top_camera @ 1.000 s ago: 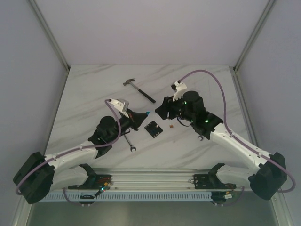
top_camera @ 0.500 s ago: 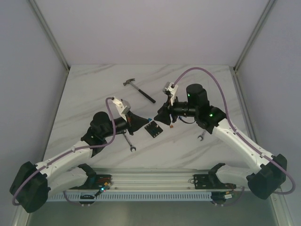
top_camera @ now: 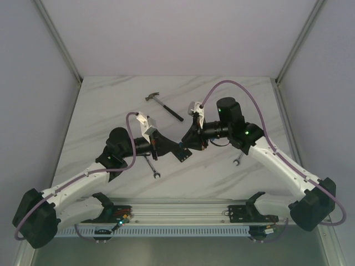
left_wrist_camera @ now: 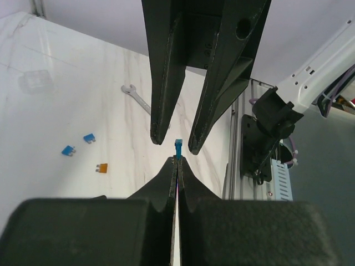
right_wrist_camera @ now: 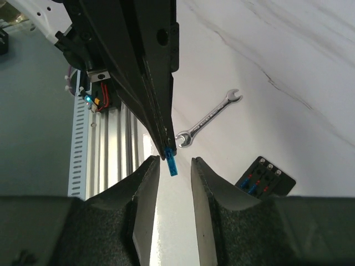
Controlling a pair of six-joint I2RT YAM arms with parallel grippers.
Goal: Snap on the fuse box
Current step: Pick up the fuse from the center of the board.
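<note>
Above the middle of the table (top_camera: 111,105), a mid-air handover; pinched at the tips of the tightly closed left gripper (left_wrist_camera: 177,162), a small blue fuse (left_wrist_camera: 178,147); straddling it, seemingly without contact, the parted fingers of the right gripper (right_wrist_camera: 173,163), holding nothing; flat on the table at four o'clock from the fuse in the right wrist view, the fuse box (right_wrist_camera: 265,176). Best to close the right fingers squarely on the fuse before loosening the left; then carry it upright toward a free slot.

Mid-counter (top_camera: 105,111): fuse box (right_wrist_camera: 265,176), just beneath left tool (left_wrist_camera: 176,160) and right tool (right_wrist_camera: 175,162), tip to tip. Fuse (left_wrist_camera: 178,148) in left tool's pinch, between right tool's spread tips. Hammer (top_camera: 165,106) behind; wrench (top_camera: 151,167) front-left; second wrench (top_camera: 237,160) right.
</note>
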